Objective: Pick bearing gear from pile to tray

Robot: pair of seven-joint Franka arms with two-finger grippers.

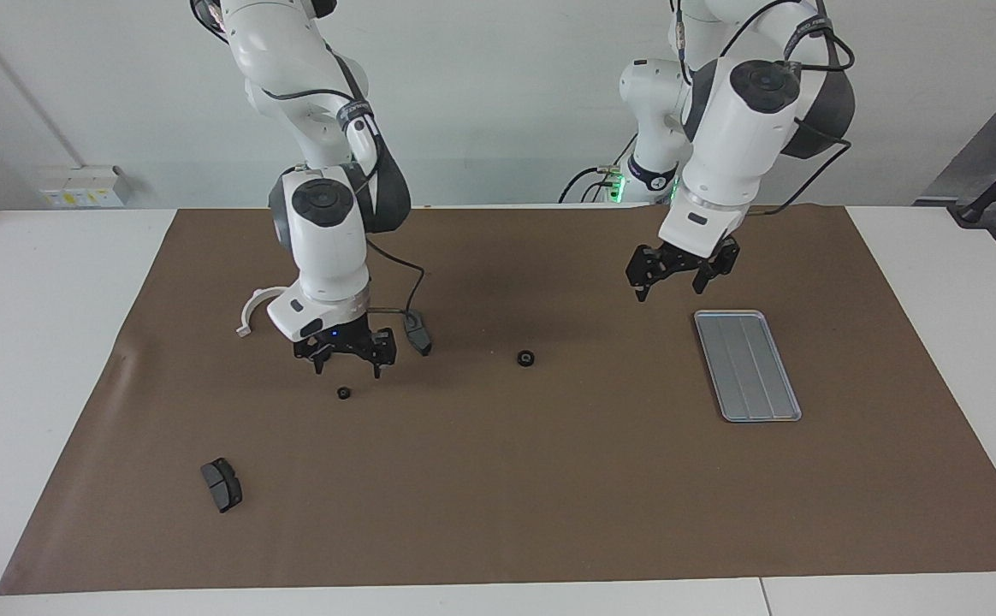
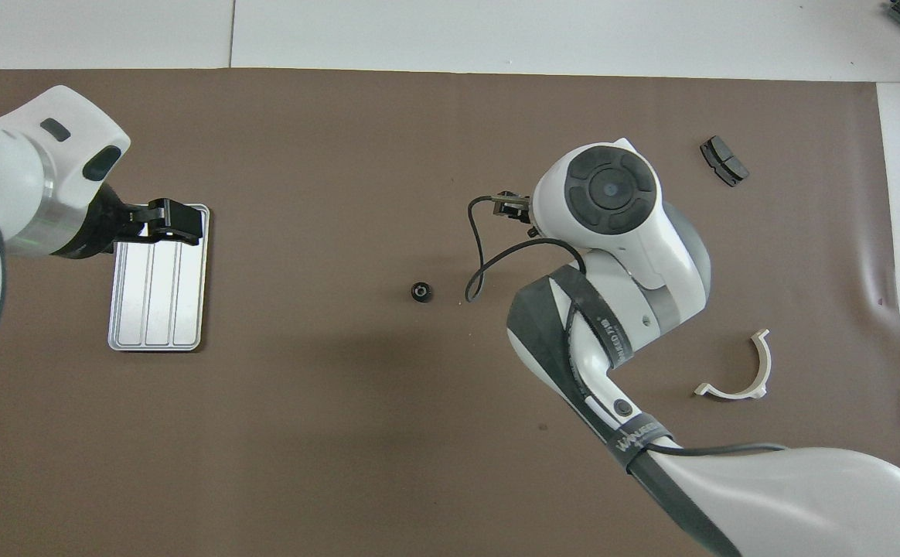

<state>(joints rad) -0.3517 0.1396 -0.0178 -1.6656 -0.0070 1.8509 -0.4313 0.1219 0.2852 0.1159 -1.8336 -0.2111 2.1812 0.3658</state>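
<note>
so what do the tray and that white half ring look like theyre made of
The tray: probably metal, silver-grey with a dull satin sheen, pressed lengthwise grooves and a raised rim with rounded corners. The white half-ring: likely plastic, plain matte white, with small flat tabs at its ends that suggest a moulded part. Neither can be confirmed by look alone.

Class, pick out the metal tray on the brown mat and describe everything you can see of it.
The tray is a flat, silver-grey rectangle that looks like metal, with rounded corners, a low raised rim and lengthwise grooves dividing its floor into strips. It lies flat on the brown mat toward the left arm's end of the table, and nothing lies in it. Nothing touches it; the left end effector hangs above the mat beside it.
</note>
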